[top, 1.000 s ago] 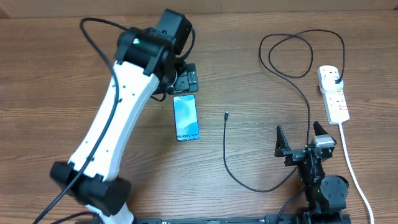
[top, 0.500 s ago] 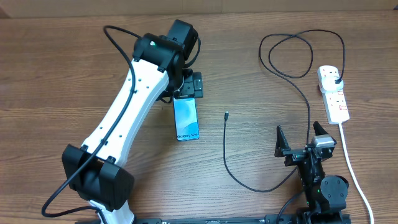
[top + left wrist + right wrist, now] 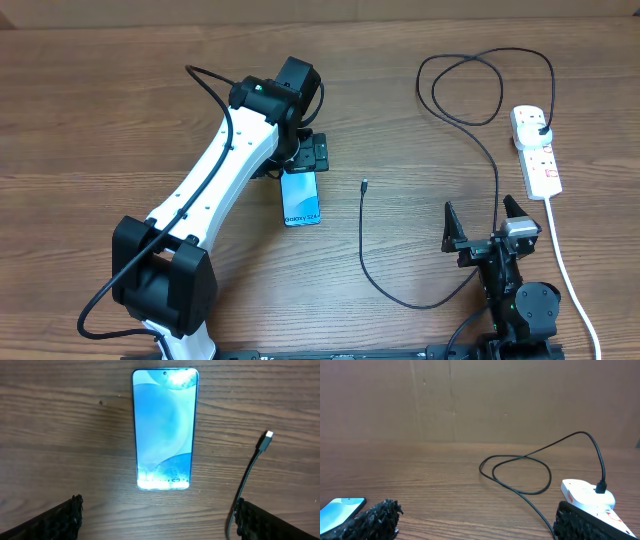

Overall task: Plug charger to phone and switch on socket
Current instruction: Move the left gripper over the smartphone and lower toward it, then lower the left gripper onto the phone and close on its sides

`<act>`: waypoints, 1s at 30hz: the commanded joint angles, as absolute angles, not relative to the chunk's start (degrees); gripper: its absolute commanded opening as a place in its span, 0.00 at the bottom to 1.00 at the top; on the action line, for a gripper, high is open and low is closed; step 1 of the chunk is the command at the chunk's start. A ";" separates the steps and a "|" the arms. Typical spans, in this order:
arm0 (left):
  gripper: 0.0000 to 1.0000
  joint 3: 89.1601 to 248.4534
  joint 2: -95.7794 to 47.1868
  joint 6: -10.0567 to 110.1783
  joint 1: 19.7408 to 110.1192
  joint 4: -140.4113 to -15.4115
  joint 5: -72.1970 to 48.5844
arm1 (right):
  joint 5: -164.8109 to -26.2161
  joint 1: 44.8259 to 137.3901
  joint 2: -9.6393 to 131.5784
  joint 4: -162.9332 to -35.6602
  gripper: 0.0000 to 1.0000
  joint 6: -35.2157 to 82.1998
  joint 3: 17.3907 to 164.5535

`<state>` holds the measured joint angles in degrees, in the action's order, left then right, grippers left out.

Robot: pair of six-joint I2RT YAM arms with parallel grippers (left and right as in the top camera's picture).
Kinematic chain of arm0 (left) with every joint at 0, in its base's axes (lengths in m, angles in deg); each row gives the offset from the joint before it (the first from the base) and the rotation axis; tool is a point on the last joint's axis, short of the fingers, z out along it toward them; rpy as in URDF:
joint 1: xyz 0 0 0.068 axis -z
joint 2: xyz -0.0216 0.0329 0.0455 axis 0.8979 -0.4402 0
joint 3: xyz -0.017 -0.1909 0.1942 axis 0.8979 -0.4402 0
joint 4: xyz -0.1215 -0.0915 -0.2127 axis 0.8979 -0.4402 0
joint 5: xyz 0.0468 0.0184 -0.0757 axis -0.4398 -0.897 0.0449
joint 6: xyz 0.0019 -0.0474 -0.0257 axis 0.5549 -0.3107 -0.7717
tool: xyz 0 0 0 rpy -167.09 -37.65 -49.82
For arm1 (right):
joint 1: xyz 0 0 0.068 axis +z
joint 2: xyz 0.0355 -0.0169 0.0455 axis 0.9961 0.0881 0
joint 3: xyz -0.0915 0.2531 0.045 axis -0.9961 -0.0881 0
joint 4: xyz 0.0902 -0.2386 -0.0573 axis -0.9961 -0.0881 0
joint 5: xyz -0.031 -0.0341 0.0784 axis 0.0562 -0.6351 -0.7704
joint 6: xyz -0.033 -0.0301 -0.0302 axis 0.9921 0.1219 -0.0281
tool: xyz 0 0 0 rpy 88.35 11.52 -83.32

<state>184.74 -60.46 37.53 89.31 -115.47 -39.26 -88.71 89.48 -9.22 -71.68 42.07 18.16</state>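
Trouble likely starting with the phone (image 3: 301, 197): lying flat and loose, screen up, near the middle of the table (image 3: 90, 120), with nothing bracing it. Seeing the left gripper (image 3: 159, 519) hovering right above it, fingers spread wide and grasping nothing. Coming down or pressing off-centre there probably meaning sliding or spinning it on the smooth wood, away from the charger (image 3: 497, 180). Finding the small plug tip (image 3: 268, 435) just to the phone's right, apart from it, pointing away from the robot. Judging it thin and springy, so likely twisting out of a pinch or whipping sideways when lifted. Noting the right gripper (image 3: 480, 215) waiting raised at the near edge, likewise gaping and empty, with the cable running close by its fingers and risking a snag. Placing the socket (image 3: 536, 150) at the far right, well apart from the phone, black plug (image 3: 541, 128) already in, thick white cord (image 3: 562, 265) trailing toward the near edge. Working on brown wood-grain tabletop, and facing a plain brown board wall (image 3: 470, 400) behind.
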 commanded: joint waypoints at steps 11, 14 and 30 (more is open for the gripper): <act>0.99 184.17 -67.69 28.21 90.58 -113.09 -41.29 | -88.42 89.70 -9.64 -71.35 1.00 41.76 17.57; 1.00 184.17 -68.37 29.64 90.54 -112.57 -41.31 | -88.42 89.70 -9.64 -71.35 1.00 41.76 17.57; 0.99 184.17 -68.59 30.14 90.54 -107.71 -40.83 | -88.42 89.70 -9.64 -71.35 1.00 41.76 17.57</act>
<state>184.43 -67.85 29.88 90.21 -107.84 -40.53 -88.71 89.50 -9.22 -71.68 42.05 18.16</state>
